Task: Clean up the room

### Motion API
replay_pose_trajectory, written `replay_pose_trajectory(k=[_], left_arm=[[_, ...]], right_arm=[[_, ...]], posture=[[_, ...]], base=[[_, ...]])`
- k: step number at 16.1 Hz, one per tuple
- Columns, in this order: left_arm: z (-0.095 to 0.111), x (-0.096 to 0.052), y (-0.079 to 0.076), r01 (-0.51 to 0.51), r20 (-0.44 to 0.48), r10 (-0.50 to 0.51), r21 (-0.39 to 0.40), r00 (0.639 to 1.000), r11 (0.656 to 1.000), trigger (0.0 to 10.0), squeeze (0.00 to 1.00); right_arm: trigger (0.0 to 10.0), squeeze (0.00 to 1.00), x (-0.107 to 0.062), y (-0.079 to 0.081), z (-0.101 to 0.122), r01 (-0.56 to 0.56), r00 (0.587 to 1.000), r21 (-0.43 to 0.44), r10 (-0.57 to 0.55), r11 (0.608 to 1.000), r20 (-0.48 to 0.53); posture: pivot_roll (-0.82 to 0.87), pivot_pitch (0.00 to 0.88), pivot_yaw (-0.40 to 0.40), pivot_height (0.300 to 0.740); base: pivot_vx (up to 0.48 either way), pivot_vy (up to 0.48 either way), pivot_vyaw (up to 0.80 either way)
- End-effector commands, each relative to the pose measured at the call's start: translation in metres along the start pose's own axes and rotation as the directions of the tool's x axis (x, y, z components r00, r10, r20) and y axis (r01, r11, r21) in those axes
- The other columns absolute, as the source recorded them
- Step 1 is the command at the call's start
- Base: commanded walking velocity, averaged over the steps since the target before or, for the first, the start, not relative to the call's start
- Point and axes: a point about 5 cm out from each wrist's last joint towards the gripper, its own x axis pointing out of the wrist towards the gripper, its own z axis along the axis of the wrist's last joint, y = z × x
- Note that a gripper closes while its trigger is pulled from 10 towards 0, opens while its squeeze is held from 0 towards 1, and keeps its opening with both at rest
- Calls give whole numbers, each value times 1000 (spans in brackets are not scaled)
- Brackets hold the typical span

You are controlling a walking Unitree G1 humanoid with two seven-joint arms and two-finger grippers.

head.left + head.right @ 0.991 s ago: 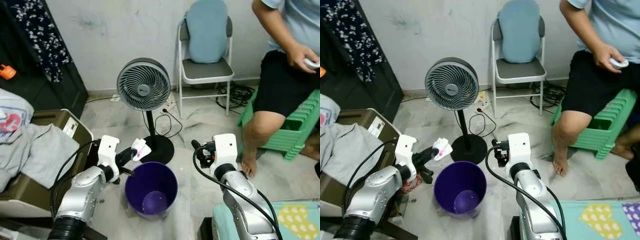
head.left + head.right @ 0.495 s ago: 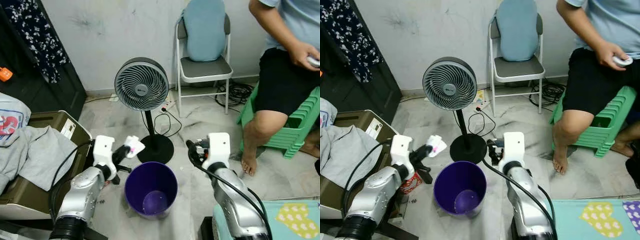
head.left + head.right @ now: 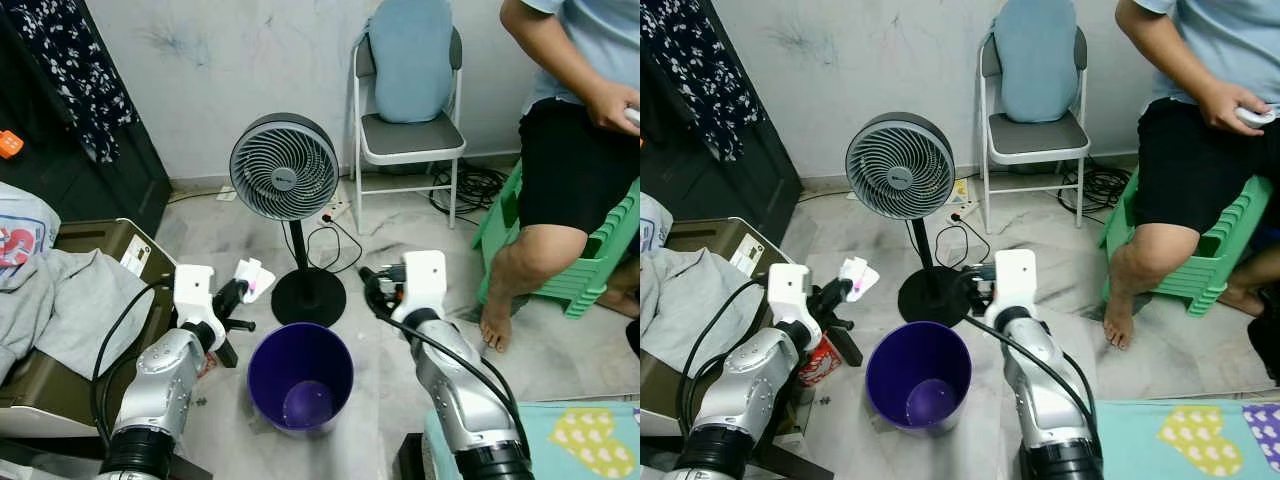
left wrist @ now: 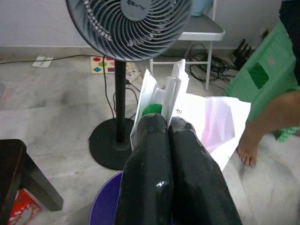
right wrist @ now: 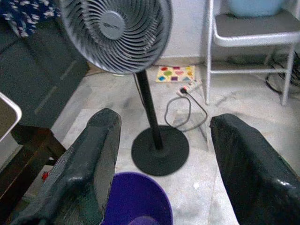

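A purple bin [image 3: 300, 375] is seen standing open on the marble floor [image 3: 400, 240], just in front of the round base of a grey pedestal fan [image 3: 284, 166]. A crumpled white wrapper [image 3: 252, 278] with pink and green print is pinched between the closed fingers of the left gripper [image 3: 236, 293], held beside and above the bin's left rim. The right gripper [image 3: 372, 288] is held wide apart with nothing in it, beyond the bin's right rim. A red-and-white packet is on the floor to the left of the bin.
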Motion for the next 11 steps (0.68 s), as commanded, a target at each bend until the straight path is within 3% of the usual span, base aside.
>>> replay_pose_trajectory(k=[1, 4, 6, 11], left_arm=[[5, 0, 4, -13, 21, 13, -5, 1000, 1000, 10000, 0], [7, 2, 5, -13, 33, 14, -9, 999, 1000, 10000, 0], [7, 3, 4, -12, 39, 13, -12, 999, 1000, 10000, 0], [7, 5, 4, -10, 41, 10, -14, 999, 1000, 10000, 0]], right_arm=[[10000, 0, 3, 10, 5, -32, 999, -12, 33, 999, 23], [10000, 0, 5, 12, 7, -46, 998, -26, 47, 999, 34], [10000, 0, 6, 10, 7, -47, 998, -25, 48, 999, 34], [10000, 0, 5, 10, 7, -48, 998, -20, 49, 999, 37]], posture=[[-218, 0, 64, 740], [-220, 0, 59, 740], [-221, 0, 57, 740], [-230, 0, 64, 740]], base=[[0, 0, 0], [0, 0, 479], [0, 0, 0], [0, 325, 0]])
